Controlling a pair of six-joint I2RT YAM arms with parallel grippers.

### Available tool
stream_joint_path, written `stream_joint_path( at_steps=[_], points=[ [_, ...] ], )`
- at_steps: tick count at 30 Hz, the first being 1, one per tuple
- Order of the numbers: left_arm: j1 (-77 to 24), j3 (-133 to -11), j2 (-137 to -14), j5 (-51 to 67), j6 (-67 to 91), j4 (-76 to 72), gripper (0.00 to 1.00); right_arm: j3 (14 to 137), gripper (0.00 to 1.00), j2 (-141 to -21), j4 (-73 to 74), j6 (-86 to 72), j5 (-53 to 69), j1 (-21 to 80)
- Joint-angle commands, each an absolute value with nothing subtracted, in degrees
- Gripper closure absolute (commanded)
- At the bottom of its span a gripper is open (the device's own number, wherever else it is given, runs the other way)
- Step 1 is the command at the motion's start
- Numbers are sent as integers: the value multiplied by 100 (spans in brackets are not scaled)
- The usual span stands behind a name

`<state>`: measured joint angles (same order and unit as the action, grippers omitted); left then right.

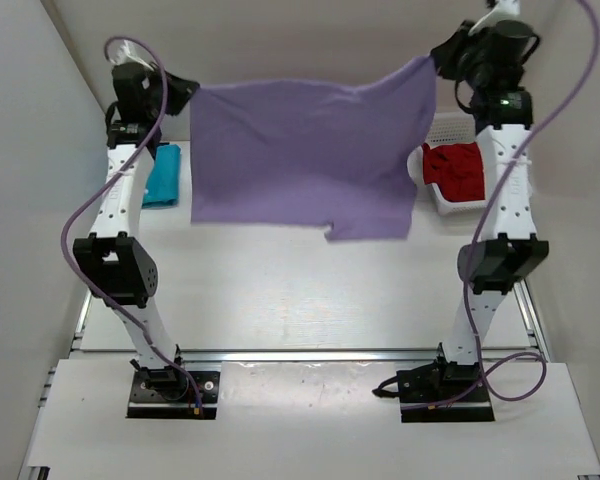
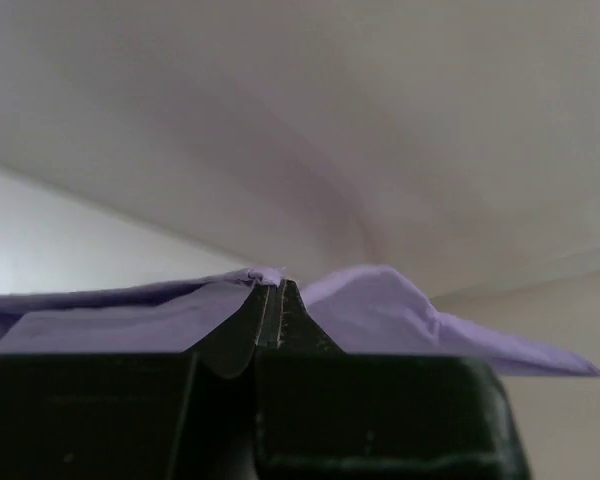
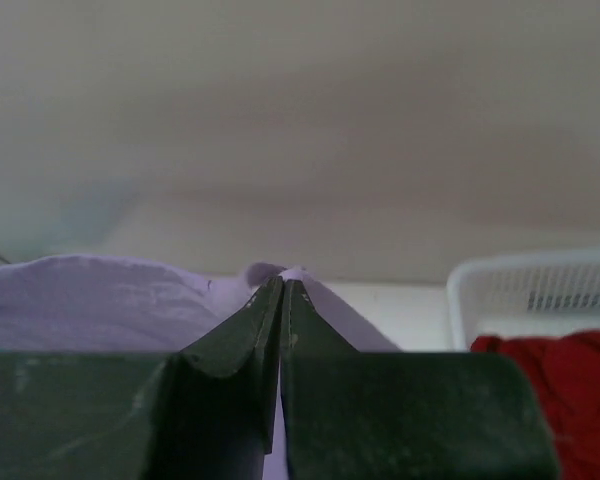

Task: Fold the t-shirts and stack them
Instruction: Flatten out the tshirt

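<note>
Left end effector [image 2: 270, 285] is pressed together on a corner of the lavender t-shirt [image 1: 300, 150]. Right end effector [image 3: 282, 280] likewise pinches the opposite corner. Shirt hangs spread between them over the far side of the desk [image 1: 280, 300]; cannot tell whether its lower edge touches the surface. Teal t-shirt [image 1: 163, 175] lies folded on the desk beside the left arm. Dark red t-shirt [image 1: 458, 170] sits in the white basket [image 1: 448, 128].

Risks, as judged: each pinch takes only a little cloth, so a pull apart could slip a corner free. Right corner rides higher than left, and laying it down that way could leave it skewed or creased. Hanging sleeve may tuck under.

No brand, label or writing legible anywhere.
</note>
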<state>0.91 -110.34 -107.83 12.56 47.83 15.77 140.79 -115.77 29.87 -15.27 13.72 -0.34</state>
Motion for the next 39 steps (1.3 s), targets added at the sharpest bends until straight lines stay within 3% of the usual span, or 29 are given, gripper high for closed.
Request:
stream_joint_path(
  at_steps=[1, 5, 8, 14, 20, 26, 33, 39],
  points=[
    [307, -11760, -10187, 1371, 4975, 1214, 100, 13994, 100, -10329, 1540, -1838, 1538, -220],
    [527, -11358, -9818, 1353, 4896, 1038, 100, 14071, 100, -10046, 2063, -1609, 1538, -185],
    [589, -10778, -9581, 1301, 4825, 950, 100, 13353, 100, -9679, 2285, -1415, 1442, -167],
    [615, -9107, -8763, 1081, 4554, 660, 100, 9499, 100, -8052, 1583, -1161, 741, 236],
    [571, -6437, -7376, 616, 4360, 220, 100, 5974, 100, -6075, 1363, -1651, 404, 606],
    [984, -3651, -6759, 1264, 4676, -97, 100, 3660, 100, -4275, 2152, -2530, 97, 1608],
    [1169, -2742, -6286, 1345, 4097, 500, 100, 2646, 100, -2305, 3594, -3919, 124, 2293],
    [1003, -2978, -5627, 546, 3499, 1344, 100, 3540, 100, -1741, 4842, -4772, -895, 3522]
  ],
)
